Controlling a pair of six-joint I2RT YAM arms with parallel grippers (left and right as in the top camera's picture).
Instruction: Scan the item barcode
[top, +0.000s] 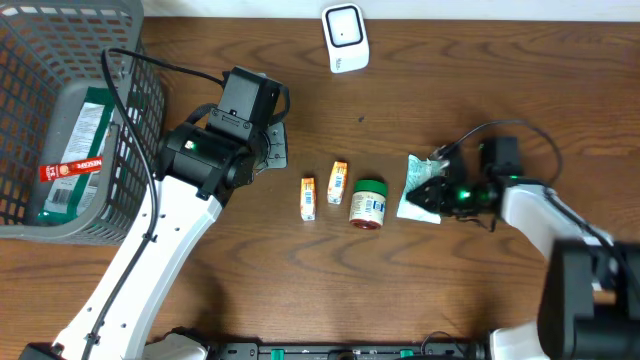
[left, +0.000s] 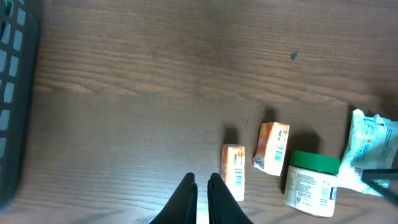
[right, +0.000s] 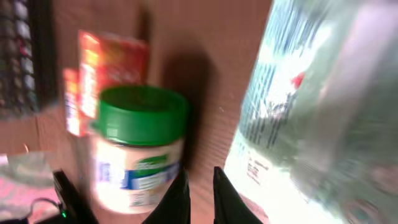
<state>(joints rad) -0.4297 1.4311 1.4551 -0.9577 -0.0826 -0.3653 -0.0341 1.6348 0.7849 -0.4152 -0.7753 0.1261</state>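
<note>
Overhead view, 12 o'clock taken as the top edge.

We note the white scanner (top: 345, 38) at 12 o'clock on the wooden table (top: 480, 80), well apart from everything else.

A row of goods lies near the middle. From 9 toward 3 o'clock it runs: a small orange box (top: 308, 198), a second orange box (top: 338, 182) just beside it, a green-lidded jar (top: 368, 203) on its side, then a pale green-and-white pouch (top: 415, 172). The pouch lies flat at the 3 o'clock end of the row, and printed lines show on its face in the right wrist view.

The right gripper (right: 198, 177) reaches in from 3 o'clock and sits low over the pouch's 3 o'clock half. Its fingers (right: 179, 196) are drawn nearly together, and we see only table in the slit between them. In its own view the pouch is at 2 o'clock and the jar at 9 o'clock. We cannot tell whether a finger touches the pouch.

The left gripper (left: 200, 183) sits at 10 o'clock of the boxes. It is pinched to a thin gap and holds nothing, with the first box well below it, off toward 5 o'clock.

At 9 o'clock stands a grey mesh basket (top: 60, 30), and a green packet (top: 75, 150) lies inside it.
</note>
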